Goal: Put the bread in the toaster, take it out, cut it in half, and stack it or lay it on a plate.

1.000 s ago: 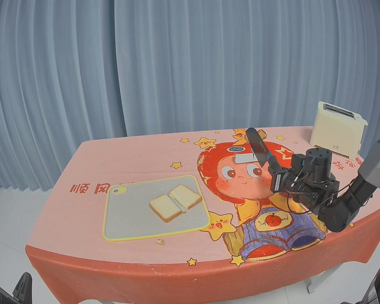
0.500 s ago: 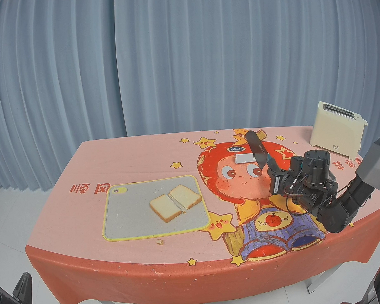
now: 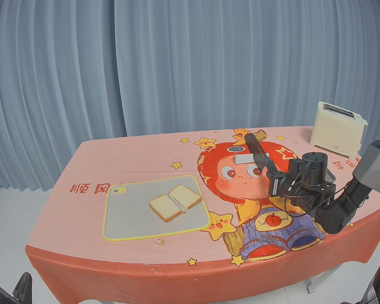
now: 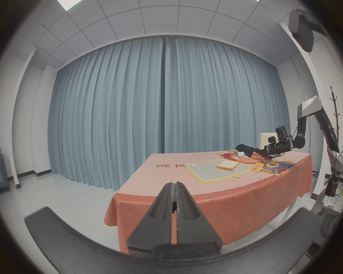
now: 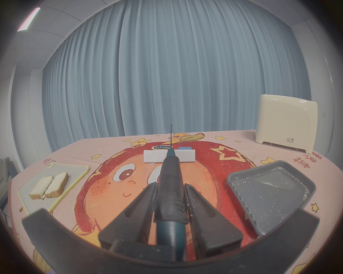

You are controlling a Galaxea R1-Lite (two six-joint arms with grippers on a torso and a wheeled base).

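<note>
Two bread halves lie side by side on the grey, yellow-rimmed cutting board, seen also as bread halves in the right wrist view. My right gripper is shut on the handle of a dark knife. It hovers over the table's right half, with the blade pointing up and back above a white block. In the right wrist view the knife runs edge-on between the fingers. The cream toaster stands at the back right corner. My left gripper is shut and holds nothing, low beyond the table's left end.
A grey tray lies on the cloth beside my right gripper, in front of the toaster. A small crumb sits in front of the cutting board. The table's front edge runs close below the right arm.
My right gripper has sunk a little with the knife, bringing the blade lower over the white block. The bread and the board have not moved.
</note>
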